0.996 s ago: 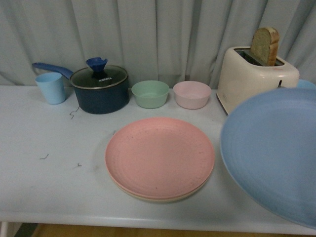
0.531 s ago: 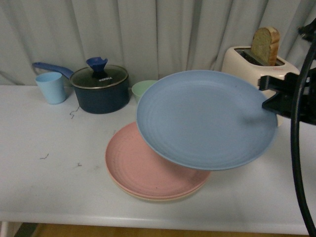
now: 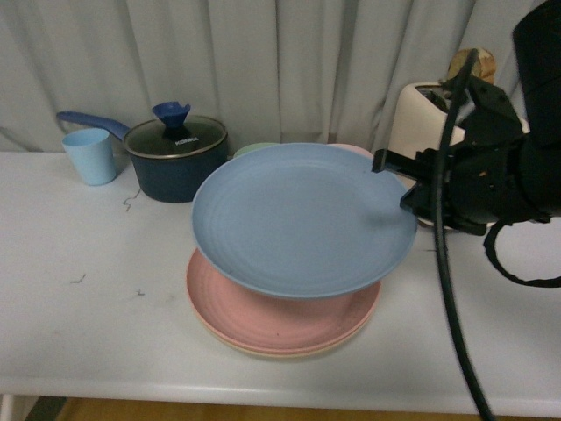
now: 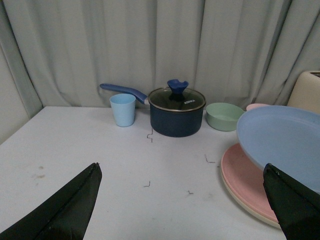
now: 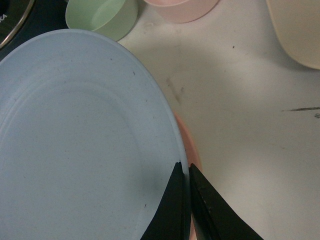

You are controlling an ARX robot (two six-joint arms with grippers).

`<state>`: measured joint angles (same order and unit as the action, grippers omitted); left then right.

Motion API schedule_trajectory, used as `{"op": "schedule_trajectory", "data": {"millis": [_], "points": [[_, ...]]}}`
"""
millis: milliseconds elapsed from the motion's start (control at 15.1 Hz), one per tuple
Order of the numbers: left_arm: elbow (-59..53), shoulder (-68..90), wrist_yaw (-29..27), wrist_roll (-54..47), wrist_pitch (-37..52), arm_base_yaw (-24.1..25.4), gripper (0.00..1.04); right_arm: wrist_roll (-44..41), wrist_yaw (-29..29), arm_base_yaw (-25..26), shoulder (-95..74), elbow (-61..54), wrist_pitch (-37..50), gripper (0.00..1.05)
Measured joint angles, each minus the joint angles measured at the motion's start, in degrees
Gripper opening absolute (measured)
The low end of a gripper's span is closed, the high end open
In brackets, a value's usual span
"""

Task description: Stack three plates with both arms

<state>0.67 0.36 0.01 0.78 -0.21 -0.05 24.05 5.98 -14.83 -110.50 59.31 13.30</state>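
The blue plate [image 3: 302, 219] hangs in the air above the pink plate [image 3: 280, 320], held by its right rim. My right gripper [image 3: 392, 180] is shut on that rim; in the right wrist view its fingertips [image 5: 184, 167] pinch the blue plate [image 5: 80, 150]. The pink plate lies on the beige plate [image 3: 289, 353], of which only a thin edge shows. In the left wrist view my left gripper [image 4: 182, 167] is open over bare table, with the pink plate [image 4: 245, 177] and blue plate [image 4: 285, 140] off to one side. The left arm is not in the front view.
A dark blue pot [image 3: 175, 158] with a glass lid and a light blue cup [image 3: 90, 155] stand at the back left. A green bowl [image 5: 100, 17] and a pink bowl [image 5: 180, 7] sit behind the plates. A cream toaster [image 3: 416, 118] is at the back right.
The right arm has carried the blue plate leftward from the right edge of the view to above the pink plate, and the arm itself has come further into view.
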Motion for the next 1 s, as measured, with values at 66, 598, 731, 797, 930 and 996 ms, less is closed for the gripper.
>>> {"op": "schedule_trajectory", "data": {"millis": [66, 598, 731, 797, 930, 996], "points": [[0.0, 0.0, 0.0, 0.0, 0.0, 0.0, 0.98, 0.3, -0.8, -1.1, -1.2, 0.9, -0.5, 0.03], [0.0, 0.0, 0.0, 0.0, 0.0, 0.0, 0.98, 0.5, -5.2, -2.8, -5.4, 3.2, -2.2, 0.03], [0.0, 0.0, 0.0, 0.0, 0.0, 0.0, 0.98, 0.5, -5.9, -3.2, -6.9, 3.5, -3.0, 0.03], [0.0, 0.0, 0.0, 0.0, 0.0, 0.0, 0.98, 0.5, -6.1, -3.4, -7.6, 3.6, -3.1, 0.03], [0.0, 0.0, 0.0, 0.0, 0.0, 0.0, 0.98, 0.8, -6.3, -3.6, -8.0, 3.6, -2.9, 0.14], [0.0, 0.0, 0.0, 0.0, 0.0, 0.0, 0.98, 1.4, -6.2, -3.6, -7.6, 3.5, -2.0, 0.27]]}}
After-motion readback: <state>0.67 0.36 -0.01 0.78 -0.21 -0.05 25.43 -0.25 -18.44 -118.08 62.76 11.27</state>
